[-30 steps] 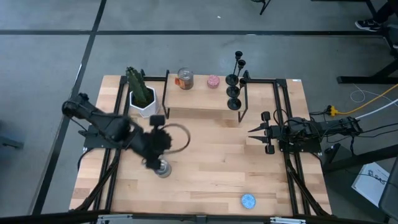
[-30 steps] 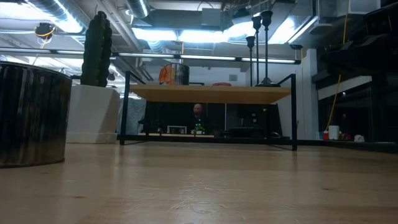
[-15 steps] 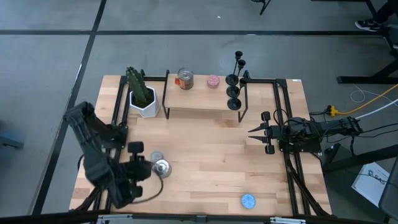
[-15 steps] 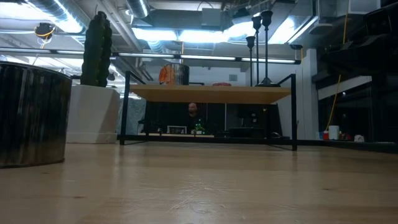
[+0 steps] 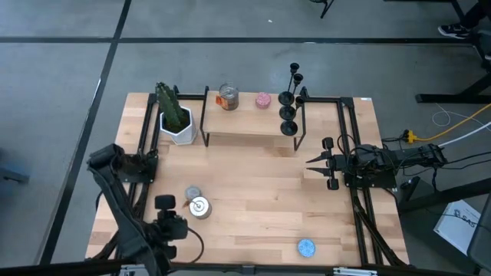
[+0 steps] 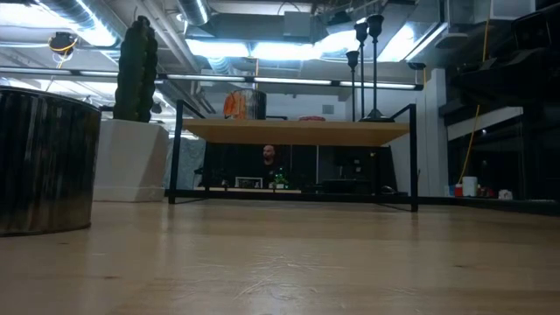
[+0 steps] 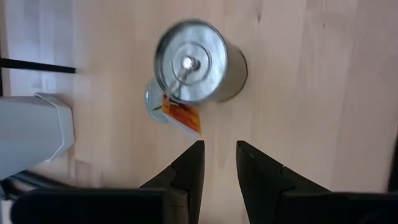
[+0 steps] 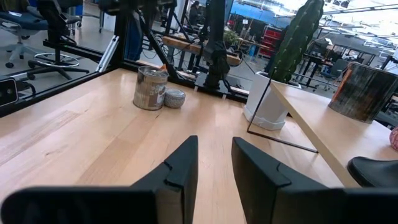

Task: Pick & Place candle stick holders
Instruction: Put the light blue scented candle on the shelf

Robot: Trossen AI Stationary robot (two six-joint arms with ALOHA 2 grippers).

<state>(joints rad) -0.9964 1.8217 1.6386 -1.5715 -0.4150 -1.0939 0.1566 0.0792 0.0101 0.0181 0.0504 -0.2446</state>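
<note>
1. Candle stick holders [image 5: 290, 103] stand clustered on the raised shelf [image 5: 245, 123], right end.
2. Left end effector [image 7: 217, 163] hovers near a silver tin [image 7: 194, 61], fingers slightly parted, empty.
3. Right end effector [image 5: 313, 162] waits at the surface's [image 5: 261, 207] right edge, slightly parted, empty.

No text, brand or number can be read anywhere; the orange label [image 7: 182, 117] beside the silver tin [image 7: 191, 61] may carry print, but it is too blurred to make out.

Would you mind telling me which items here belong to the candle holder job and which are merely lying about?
Job: candle stick holders on the shelf.
Lying about: cactus pot, silver tin, can, pink disc, blue disc.
</note>
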